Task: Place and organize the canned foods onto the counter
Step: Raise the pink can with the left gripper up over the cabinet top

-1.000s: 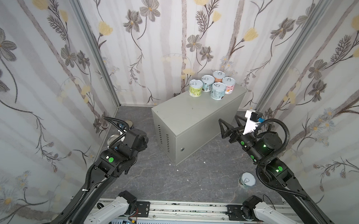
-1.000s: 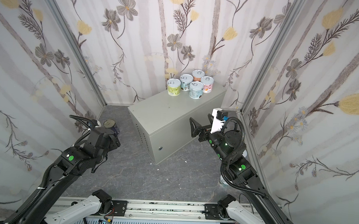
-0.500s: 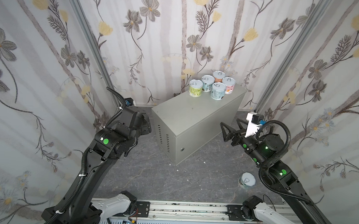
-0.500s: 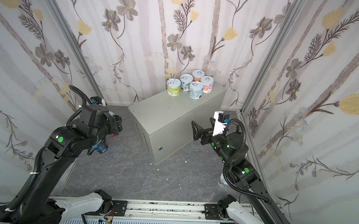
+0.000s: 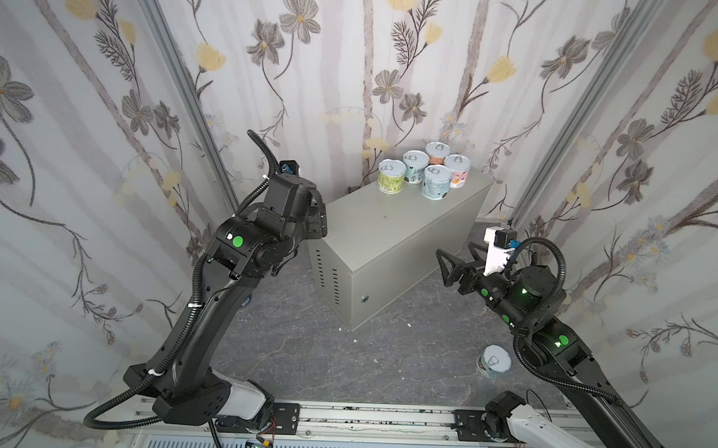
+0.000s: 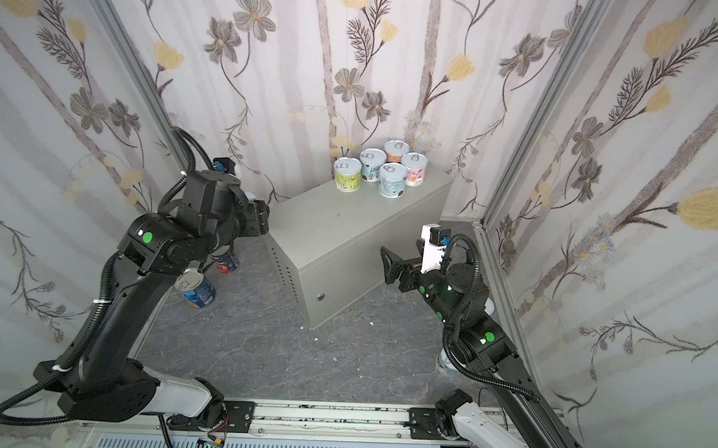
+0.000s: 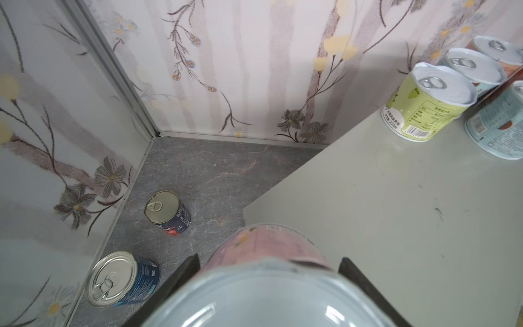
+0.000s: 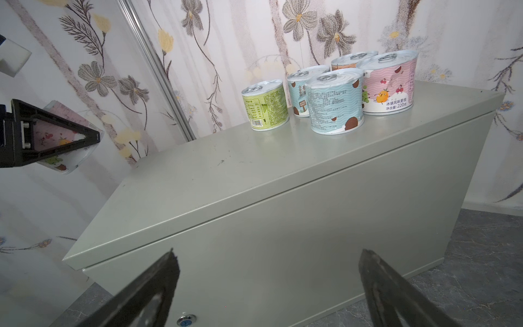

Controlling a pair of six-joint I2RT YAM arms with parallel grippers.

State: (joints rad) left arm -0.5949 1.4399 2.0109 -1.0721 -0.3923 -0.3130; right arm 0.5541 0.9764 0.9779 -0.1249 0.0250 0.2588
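My left gripper (image 7: 268, 259) is shut on a pink-labelled can (image 7: 266, 249), holding it at the counter's (image 5: 390, 230) left end, level with its top; the right wrist view shows this can (image 8: 66, 114) tilted between the black fingers. In both top views the left gripper (image 5: 318, 221) hides it. Several pastel cans, the green one (image 5: 391, 181) nearest, stand clustered at the counter's far end. My right gripper (image 5: 456, 252) hangs open and empty beside the counter's right side (image 8: 268, 252).
On the floor left of the counter lie a blue can (image 6: 196, 288) and a navy-red can (image 6: 226, 263), both under my left arm. A white-lidded can (image 5: 495, 361) stands on the floor by my right arm. Flowered walls close in on three sides.
My left arm has risen from floor level with the pink can and swung toward the counter's left end. The right arm has sunk a little, still open.
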